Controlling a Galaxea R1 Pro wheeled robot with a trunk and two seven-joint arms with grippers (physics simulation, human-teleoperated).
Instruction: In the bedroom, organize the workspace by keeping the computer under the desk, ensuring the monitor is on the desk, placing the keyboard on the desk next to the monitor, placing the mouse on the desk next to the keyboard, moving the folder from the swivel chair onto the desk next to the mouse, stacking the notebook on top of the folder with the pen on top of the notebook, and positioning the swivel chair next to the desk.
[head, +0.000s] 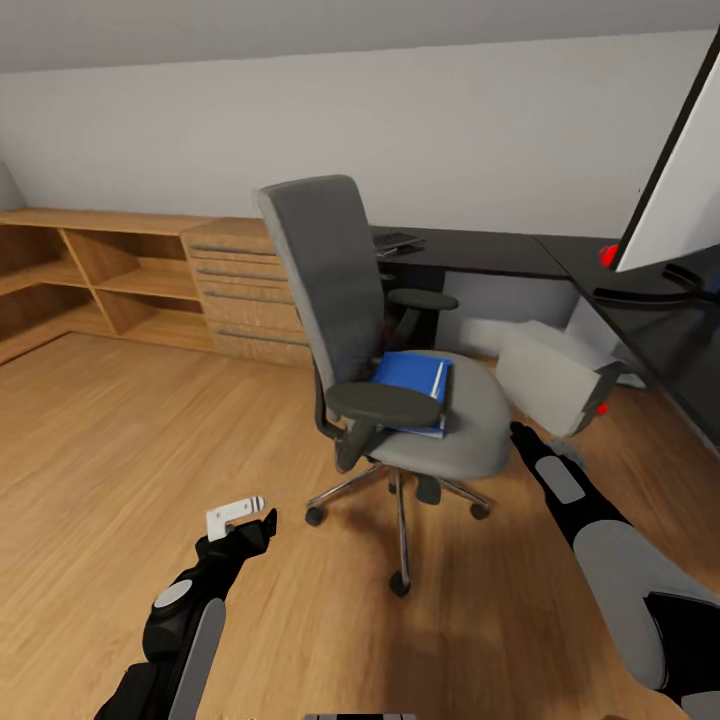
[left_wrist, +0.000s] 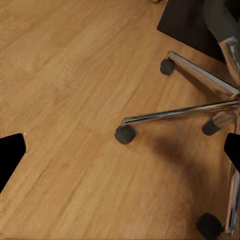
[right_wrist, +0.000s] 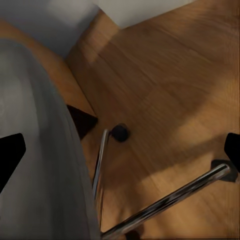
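The swivel chair (head: 400, 370) stands on the oak floor (head: 120, 440) in front of the robot, close to the black counter (head: 480, 255) at about one o'clock. The blue folder (head: 412, 385) lies flat on its grey seat, white page edges showing, partly hidden behind the near armrest (head: 385, 403).

The likely trouble is the casters: a reaching arm that knocks the armrest or seat edge could roll or spin the chair away, or slide the folder off the padding. The right gripper (head: 522, 438) hovers just beside the seat's right rim, so a careless sweep is a real risk.

Both wrist views show dark fingers (left_wrist: 11, 155) spread wide apart with nothing between them; the left gripper (head: 245, 528) hangs low at seven o'clock, also released.

The pale computer (head: 555, 380) lies tilted on the floor at two o'clock, beside the counter.
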